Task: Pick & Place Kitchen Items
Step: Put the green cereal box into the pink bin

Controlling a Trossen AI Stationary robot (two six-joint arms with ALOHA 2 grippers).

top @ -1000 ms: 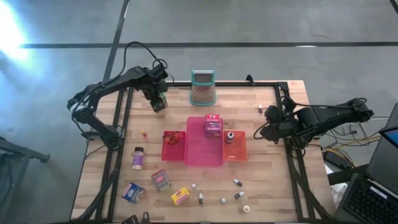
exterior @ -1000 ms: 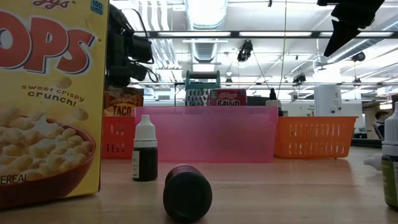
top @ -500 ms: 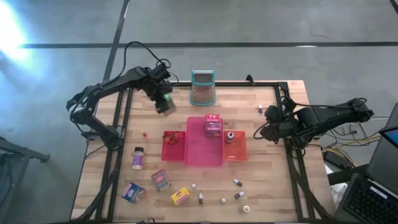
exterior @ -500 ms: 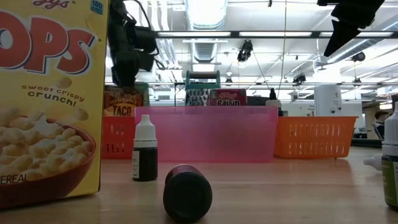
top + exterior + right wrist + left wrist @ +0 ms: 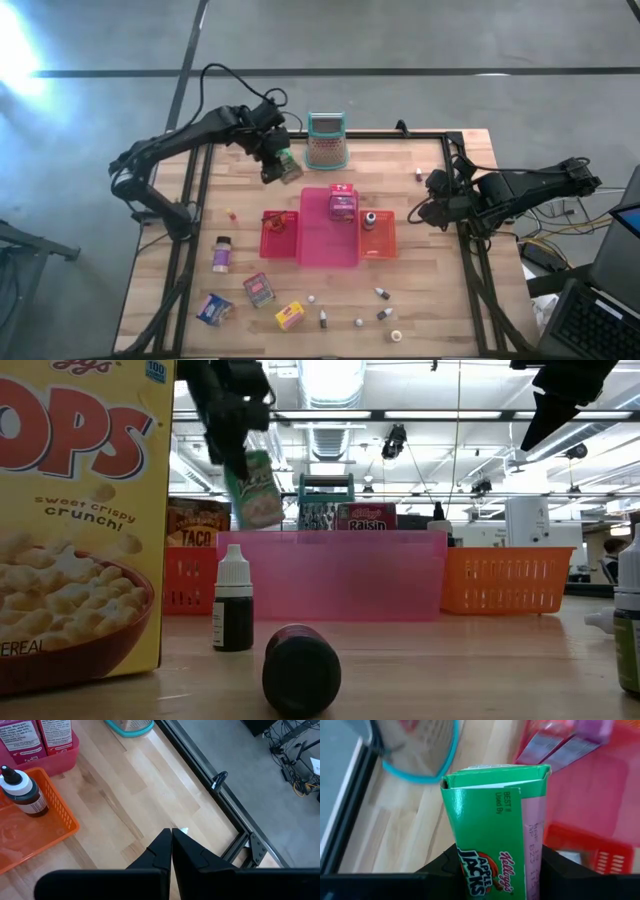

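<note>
The left end effector [image 5: 275, 160] is clamped on a green Apple Jacks box [image 5: 496, 837], holding it in the air above the wooden desk [image 5: 400, 170], between the teal-rimmed mesh holder [image 5: 326, 140] and the red tray [image 5: 280, 237]. In the left wrist view the box stands between the two dark fingers [image 5: 440, 865], its open top flap facing away from the camera. In the low view the box [image 5: 256, 490] hangs tilted, above the rim of the pink bin [image 5: 330, 572].

The right end effector [image 5: 171, 840] is clenched with nothing between its fingers, which meet tip to tip over bare wood near the desk's right edge; in the high view it sits beside the orange tray [image 5: 378, 235].

A pink Raisin Bran box [image 5: 342, 201] stands in the pink bin at the end toward the mesh holder. A dark dropper bottle [image 5: 22, 790] with a white collar stands upright in the orange tray. The red tray holds a Taco packet [image 5: 197, 520].

On the near part of the desk lie a jar with a dark cap [image 5: 221, 254], a blue box [image 5: 214, 309], a red box [image 5: 259, 290] and a yellow box [image 5: 290, 317], well apart from the bins. Several tiny bottles [image 5: 383, 293] are scattered to the right of these. In the low view a Corn Pops box [image 5: 80, 520] fills the left side, with a white-capped dark bottle [image 5: 233, 600] standing upright and a dark cap [image 5: 301, 670] facing the camera.
</note>
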